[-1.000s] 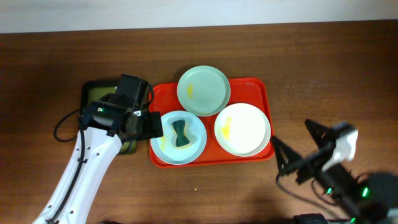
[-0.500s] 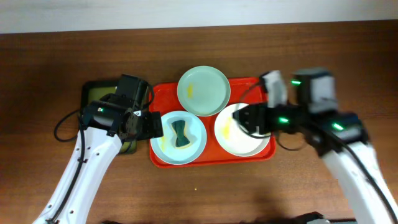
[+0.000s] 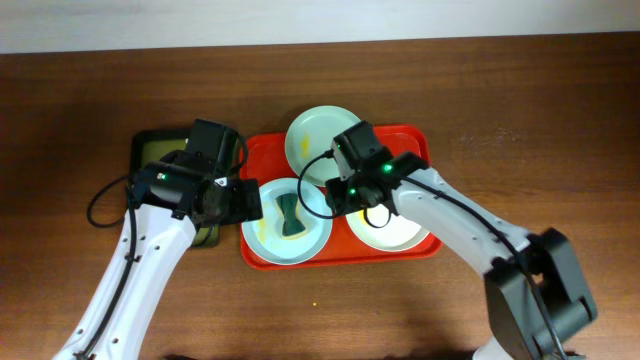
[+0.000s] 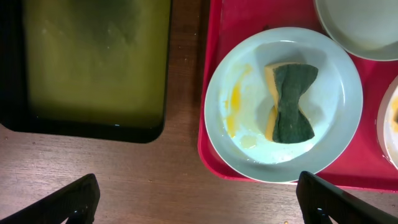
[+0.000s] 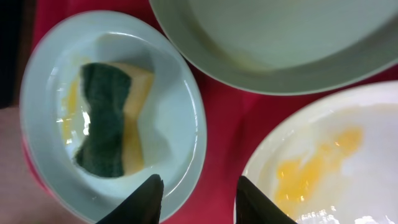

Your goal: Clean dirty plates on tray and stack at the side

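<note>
Three plates lie on the red tray [image 3: 416,137]. The front-left mint plate [image 3: 262,228] carries a yellow-and-green sponge [image 3: 290,215] and a yellow smear. A second mint plate [image 3: 315,135] sits at the back, and the white plate [image 3: 400,228] at the right has a yellow smear. My right gripper [image 3: 340,195] hovers over the gap between the sponge plate [image 5: 180,112] and the white plate [image 5: 348,155]; its jaws stand partly apart and hold nothing. My left gripper [image 3: 238,200] is wide open above the table, just left of the sponge plate [image 4: 336,93].
A dark green-black tray [image 3: 150,150] holding yellowish liquid [image 4: 93,62] sits left of the red tray. The left arm and its cable cross the front left of the table. The right arm reaches in diagonally from the front right.
The right arm swung from the table's front right to above the tray's middle, and its jaws narrowed. The left arm and the plates stayed where they were.
</note>
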{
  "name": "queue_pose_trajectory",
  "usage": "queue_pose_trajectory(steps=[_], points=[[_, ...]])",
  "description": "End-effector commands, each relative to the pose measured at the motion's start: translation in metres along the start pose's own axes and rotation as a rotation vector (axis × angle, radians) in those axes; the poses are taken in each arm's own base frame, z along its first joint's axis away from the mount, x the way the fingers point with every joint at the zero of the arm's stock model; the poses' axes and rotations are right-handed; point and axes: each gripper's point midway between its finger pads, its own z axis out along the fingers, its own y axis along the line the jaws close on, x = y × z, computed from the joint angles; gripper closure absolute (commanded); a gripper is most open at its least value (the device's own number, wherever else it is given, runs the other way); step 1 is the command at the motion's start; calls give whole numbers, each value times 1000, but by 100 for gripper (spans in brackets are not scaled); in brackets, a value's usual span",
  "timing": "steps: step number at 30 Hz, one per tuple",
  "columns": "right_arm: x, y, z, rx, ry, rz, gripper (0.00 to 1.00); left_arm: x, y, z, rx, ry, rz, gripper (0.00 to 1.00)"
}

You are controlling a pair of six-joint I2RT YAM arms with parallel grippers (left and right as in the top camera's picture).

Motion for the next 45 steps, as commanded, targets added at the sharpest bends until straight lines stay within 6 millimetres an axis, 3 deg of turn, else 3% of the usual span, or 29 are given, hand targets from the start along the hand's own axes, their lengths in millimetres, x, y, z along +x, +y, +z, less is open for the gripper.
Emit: queue_pose_trajectory(steps=[1,6,11,24,26,27,28,36,38,42,45], points=[[-1,4,13,16,1,-85,62,-2,2,2,-13,-7,2,0],[2,13,32,8,11,-112,62,-5,1,2,-9,-19,0,1],[7,2,47,72,33,-111,62,-5,1,2,-8,-18,0,1],[10,-2,59,76,46,-112,62,-5,1,2,-7,-19,0,1],[13,-4,65,80,59,-110,64,-5,0,2,-1,-17,0,0],[15,-6,69,82,68,-109,70,-5,0,2,-1,-17,0,0],[16,-6,70,83,70,-108,78,-5,0,2,-1,-18,0,9],[14,-6,70,81,64,-107,95,-1,-14,8,77,2,0,75],[14,-6,70,81,65,-107,96,1,-23,18,126,4,0,80],[14,-6,70,81,65,-107,96,11,-46,46,260,18,3,67],[14,-5,70,77,65,-103,96,17,-60,69,345,8,-29,69]])
